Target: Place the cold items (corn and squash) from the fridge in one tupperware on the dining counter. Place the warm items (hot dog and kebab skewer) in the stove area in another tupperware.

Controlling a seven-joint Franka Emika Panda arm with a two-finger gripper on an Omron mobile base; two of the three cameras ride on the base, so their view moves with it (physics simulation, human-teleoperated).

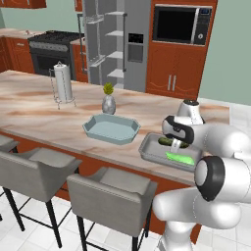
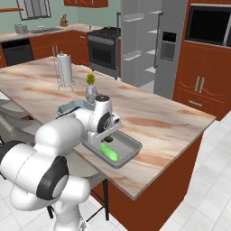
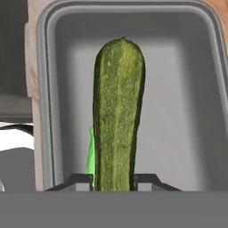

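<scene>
- Green and speckled, the squash (image 3: 118, 116) runs up the middle of the hand view, pinched between the two finger tips at the bottom, so the gripper (image 3: 114, 180) is clamped on it and holding it right over the grey tray (image 3: 187, 111).
- Next to it, low and left of the squash in that view, a brighter green thing (image 3: 90, 156) peeks out. In the right base view it lies on the tray floor (image 2: 109, 152). Probably the corn, can't say for sure.
- My take on the step: come down low before letting go, keep the squash lined up with the long side of the tray and clear of the rim, so it doesn't roll out or land on top of the green thing.
- Further left along the counter (image 1: 39, 105), the pale blue tray (image 1: 111, 128) sits with nothing in it, near a small vase (image 1: 108, 101) and a paper towel holder (image 1: 62, 83).
- At the back, top of the frame, the fridge (image 1: 122, 39) stands with its door open, stove (image 1: 49, 49) off to the upper left.
</scene>
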